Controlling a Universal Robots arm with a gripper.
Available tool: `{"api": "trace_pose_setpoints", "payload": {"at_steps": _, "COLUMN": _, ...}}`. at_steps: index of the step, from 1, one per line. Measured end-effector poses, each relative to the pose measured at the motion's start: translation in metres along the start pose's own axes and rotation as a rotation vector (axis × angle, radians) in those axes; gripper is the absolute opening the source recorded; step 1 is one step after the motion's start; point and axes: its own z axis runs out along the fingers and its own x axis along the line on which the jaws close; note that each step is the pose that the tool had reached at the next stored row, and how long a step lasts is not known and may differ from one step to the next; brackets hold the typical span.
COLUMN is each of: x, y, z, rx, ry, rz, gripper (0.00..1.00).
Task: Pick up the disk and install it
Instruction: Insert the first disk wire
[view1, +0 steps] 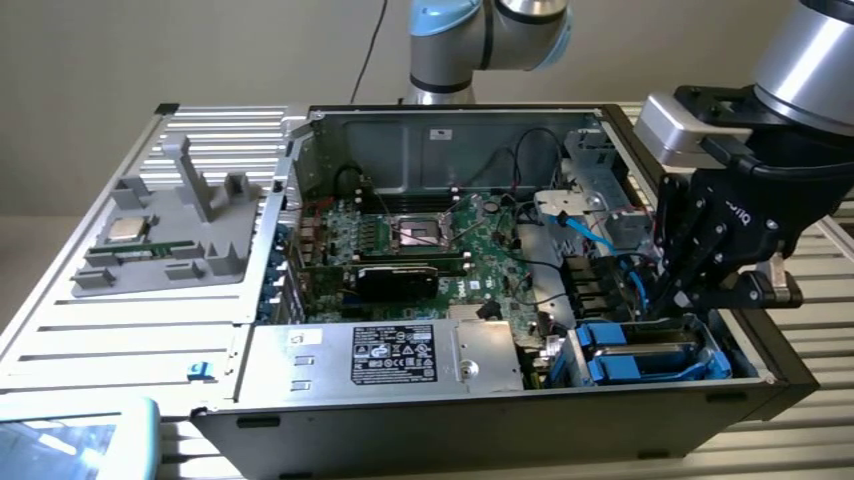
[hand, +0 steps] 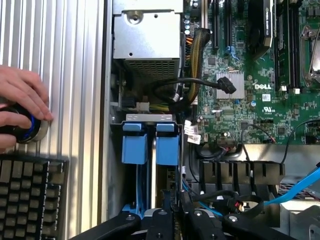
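The disk (view1: 647, 335) (hand: 167, 150) sits in its blue carrier in the drive bay just beside the power supply (view1: 400, 355) (hand: 145, 45), with the carrier's blue tab end facing that box. A second blue carrier (hand: 135, 147) lies just beside it, with a narrow gap between them, on the side farther from the motherboard (view1: 427, 250) (hand: 260, 90). The gripper (view1: 674, 305) (hand: 175, 207) reaches down into the bay at the disk's end farthest from the power supply. Its black fingers (hand: 162, 220) are drawn close together and clenched on that end of the disk (the wrist view shows this closely, while in the exterior view the contact is hard to make out).

In the exterior view, well apart from the power supply and outside the case, a grey fixture (view1: 174, 230) carries a small square chip (view1: 127, 228). In the wrist view, beyond the case wall from the power supply, a person's hand (hand: 20, 100) rests on a round knob (hand: 25, 130) near a keyboard (hand: 30, 195). A blue cable (view1: 587, 235) (hand: 295, 190) runs to the bay on the side towards the motherboard.
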Motion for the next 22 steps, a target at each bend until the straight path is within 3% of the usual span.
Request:
{"api": "trace_pose_setpoints", "payload": {"at_steps": 4, "x": 0.0001, "y": 0.0000, "z": 0.0018, "rx": 0.0082, "ry": 0.0000, "rz": 0.003, "gripper": 0.16}}
{"api": "trace_pose_setpoints", "payload": {"at_steps": 9, "x": 0.0000, "y": 0.0006, "z": 0.0038, "rx": 0.0090, "ry": 0.0009, "rz": 0.013, "gripper": 0.16}}
{"api": "trace_pose_setpoints", "payload": {"at_steps": 19, "x": -0.0030, "y": 0.0005, "z": 0.0051, "rx": 0.0189, "ry": 0.0290, "rz": 0.018, "gripper": 0.16}}
{"api": "trace_pose_setpoints", "payload": {"at_steps": 20, "x": -0.0038, "y": 0.0006, "z": 0.0051, "rx": 0.0206, "ry": 0.0291, "rz": 0.018, "gripper": 0.16}}
{"api": "trace_pose_setpoints", "payload": {"at_steps": 21, "x": -0.0038, "y": 0.0005, "z": 0.0053, "rx": 0.0215, "ry": 0.0254, "rz": 0.018, "gripper": 0.16}}
{"api": "trace_pose_setpoints", "payload": {"at_steps": 22, "x": -0.0037, "y": 0.0008, "z": 0.0055, "rx": 0.0213, "ry": 0.0180, "rz": 0.017, "gripper": 0.16}}
